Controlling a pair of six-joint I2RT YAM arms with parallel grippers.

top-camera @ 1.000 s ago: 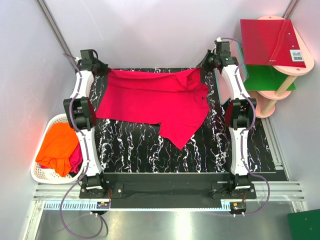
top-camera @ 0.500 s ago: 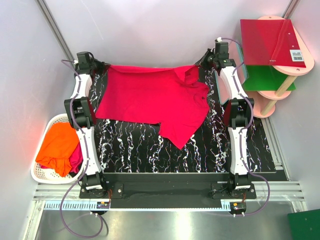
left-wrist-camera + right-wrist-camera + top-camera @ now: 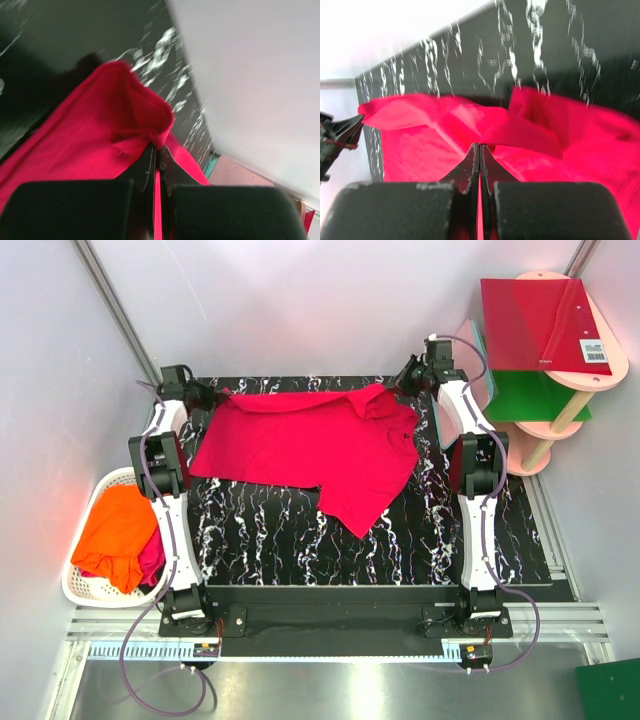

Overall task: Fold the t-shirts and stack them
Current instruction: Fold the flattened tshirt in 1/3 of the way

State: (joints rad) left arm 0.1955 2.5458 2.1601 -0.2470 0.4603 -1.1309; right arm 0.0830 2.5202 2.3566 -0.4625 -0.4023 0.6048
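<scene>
A crimson t-shirt (image 3: 300, 440) lies spread on the black marbled table (image 3: 400, 540), one part trailing toward the front. My left gripper (image 3: 213, 396) is shut on the shirt's far left corner, and the cloth (image 3: 125, 125) bunches at its tips (image 3: 159, 148). My right gripper (image 3: 402, 388) is shut on the far right corner, where folds of cloth (image 3: 530, 130) gather at its tips (image 3: 480, 146). An orange t-shirt (image 3: 115, 530) lies in the white basket (image 3: 80, 590) at the left, on top of another crimson one (image 3: 152, 556).
A pink shelf stand (image 3: 560, 425) at the back right carries a red board (image 3: 540, 320) and a green board (image 3: 530, 395). A pink board with a teal edge (image 3: 478, 355) leans behind the right arm. The back wall stands close behind both grippers.
Both grippers have come back from the far edge toward the front and inward, bringing the shirt's far edge with them. That edge now sits nearer and lower.
</scene>
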